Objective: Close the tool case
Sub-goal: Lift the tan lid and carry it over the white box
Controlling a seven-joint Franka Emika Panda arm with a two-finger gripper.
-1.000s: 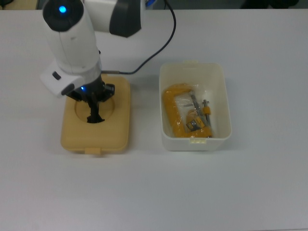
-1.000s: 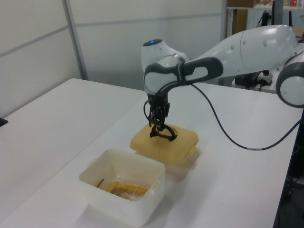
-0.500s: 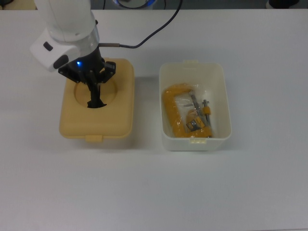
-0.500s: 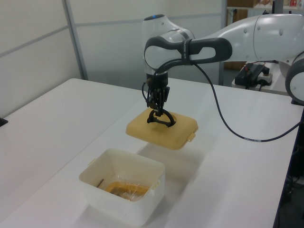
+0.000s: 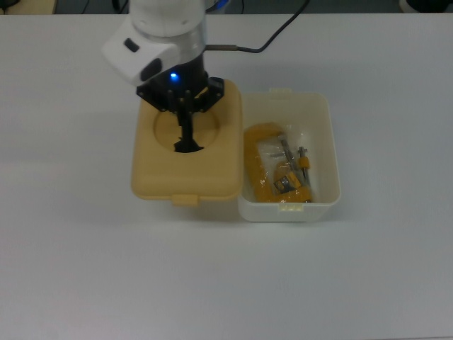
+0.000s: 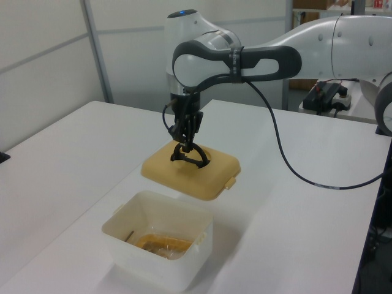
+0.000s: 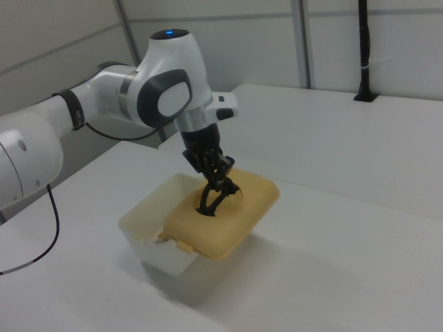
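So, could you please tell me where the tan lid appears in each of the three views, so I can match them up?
Top view: the tan lid sits left of centre, its right edge overlapping the white tub.
Left view: the lid hangs at centre, above and behind the tub.
Right view: the lid is at centre, covering the tub's right side.
Shared landmark: the gripper shut on the lid's black handle.

You have bright, even light from overhead in all three views. The white bench (image 5: 368,283) reads almost flat, with no hard glare. Shadows are soft: in the left view a faint one spreads on the bench below the raised lid (image 6: 190,173), toward 5 o'clock. A blue lamp on the arm (image 5: 172,76) glows sharply in the top view. Focus is slightly soft throughout, and the tub's contents (image 5: 277,164) blur together.
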